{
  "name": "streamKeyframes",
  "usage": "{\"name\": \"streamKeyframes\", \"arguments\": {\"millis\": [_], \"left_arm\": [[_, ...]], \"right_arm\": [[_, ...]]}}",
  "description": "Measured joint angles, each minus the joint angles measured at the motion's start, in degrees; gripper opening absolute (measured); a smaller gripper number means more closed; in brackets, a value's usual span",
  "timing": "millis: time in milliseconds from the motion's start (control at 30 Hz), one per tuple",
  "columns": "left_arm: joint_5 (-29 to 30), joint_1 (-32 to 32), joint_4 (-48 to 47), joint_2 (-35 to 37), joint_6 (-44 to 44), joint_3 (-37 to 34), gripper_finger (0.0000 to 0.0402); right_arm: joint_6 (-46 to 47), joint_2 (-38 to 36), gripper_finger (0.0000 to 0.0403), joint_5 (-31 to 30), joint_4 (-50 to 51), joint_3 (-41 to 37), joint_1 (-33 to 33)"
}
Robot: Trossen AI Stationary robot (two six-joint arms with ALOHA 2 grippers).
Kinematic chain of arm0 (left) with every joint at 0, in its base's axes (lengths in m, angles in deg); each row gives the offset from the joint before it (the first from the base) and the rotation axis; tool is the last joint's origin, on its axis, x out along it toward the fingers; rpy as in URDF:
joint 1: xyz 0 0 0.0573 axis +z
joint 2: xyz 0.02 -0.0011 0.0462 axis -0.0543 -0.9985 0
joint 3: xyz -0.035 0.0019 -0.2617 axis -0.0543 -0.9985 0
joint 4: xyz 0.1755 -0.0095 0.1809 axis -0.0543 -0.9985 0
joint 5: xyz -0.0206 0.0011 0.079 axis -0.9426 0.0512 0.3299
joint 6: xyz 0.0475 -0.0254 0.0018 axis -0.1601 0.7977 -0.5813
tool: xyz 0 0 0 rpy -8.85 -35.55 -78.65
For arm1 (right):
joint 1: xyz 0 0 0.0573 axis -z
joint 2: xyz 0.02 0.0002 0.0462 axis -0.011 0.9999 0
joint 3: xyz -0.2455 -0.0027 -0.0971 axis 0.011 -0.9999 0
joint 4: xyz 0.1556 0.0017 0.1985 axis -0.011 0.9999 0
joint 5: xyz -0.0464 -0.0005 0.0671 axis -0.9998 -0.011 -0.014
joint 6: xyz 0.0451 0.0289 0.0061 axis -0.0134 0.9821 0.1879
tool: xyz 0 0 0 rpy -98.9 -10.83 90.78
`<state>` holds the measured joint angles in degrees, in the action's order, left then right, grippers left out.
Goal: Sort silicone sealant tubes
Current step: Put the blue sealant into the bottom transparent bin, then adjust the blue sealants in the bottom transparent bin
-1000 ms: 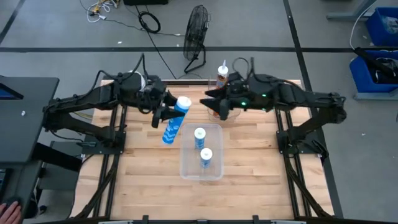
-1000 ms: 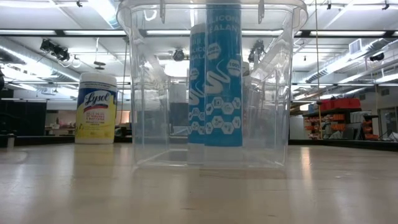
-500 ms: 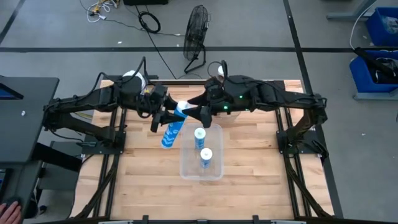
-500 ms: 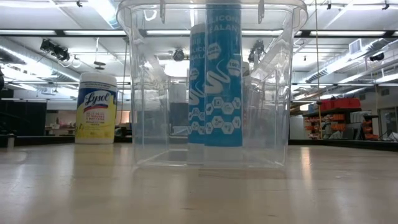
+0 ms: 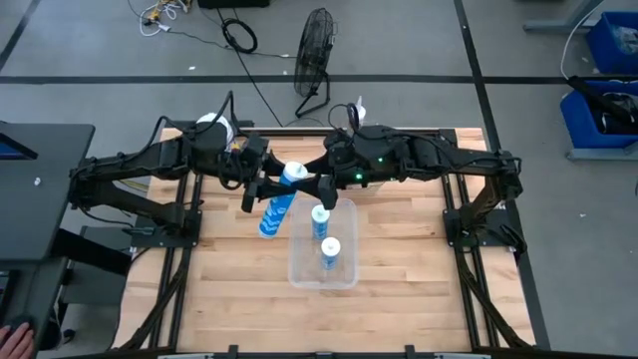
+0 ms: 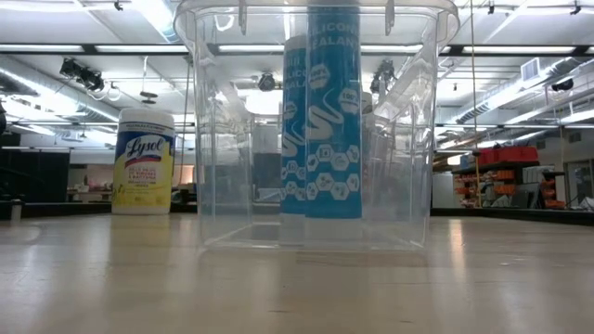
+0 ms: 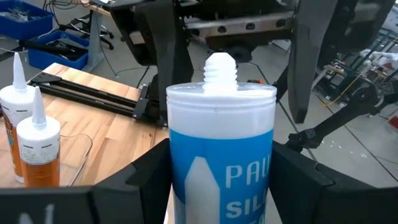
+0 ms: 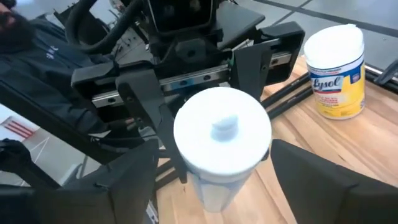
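Since a second ago: right gripper (image 5: pixel 321 186) has swung away from the far edge of the table (image 5: pixel 399 289), where the orange tubes stand, across to the raised blue tube (image 5: pixel 278 202) that the left gripper (image 5: pixel 261 186) holds.
Meaning for task: looks like a handover of the third blue tube, bound for the clear bin (image 5: pixel 345 271); transfer not yet made, as I judge it.
Left gripper: pinching the raised blue tube around its body, tilted, above the table just beside the bin's left wall.
Right gripper: fingers spread either side of the tube's white top, not closed on it.
Bin: two blue tubes (image 5: pixel 325 236) standing upright inside, unmoved over the last second.
Left wrist view only: threaded nozzle stub of the held tube (image 7: pixel 221 66); two orange tubes (image 7: pixel 28 140) with white nozzles standing at the table's far edge.
Right wrist view only: tube's white end seen head-on, the dark fingers (image 8: pixel 134 186) clear of it on both sides; yellow canister (image 8: pixel 336 71) beyond.
Low view only: the bin's blue tubes through its wall; no arm shows there.
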<state>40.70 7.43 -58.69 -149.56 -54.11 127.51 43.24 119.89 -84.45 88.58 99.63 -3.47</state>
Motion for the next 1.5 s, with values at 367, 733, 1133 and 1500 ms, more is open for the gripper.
{"name": "streamKeyframes", "arguments": {"millis": [367,733,1133,1500], "left_arm": [[-0.43,0.00,-0.13,0.25,0.90,-0.04,0.0223],[-0.42,-0.02,-0.50,0.22,0.63,0.02,0.0223],[1.12,-0.04,-1.33,0.07,4.05,0.07,0.0364],[2.62,-0.34,0.29,0.65,2.13,0.28,0.0135]], "right_arm": [[0.17,1.89,0.0223,2.10,-2.44,-0.02,0.32],[-0.70,1.83,0.0198,-0.02,-3.68,-0.04,-0.09],[-2.31,1.59,0.0142,-0.96,-5.91,-0.11,-0.31],[-4.89,0.83,0.0027,-1.75,-7.08,-0.02,-0.63]]}}
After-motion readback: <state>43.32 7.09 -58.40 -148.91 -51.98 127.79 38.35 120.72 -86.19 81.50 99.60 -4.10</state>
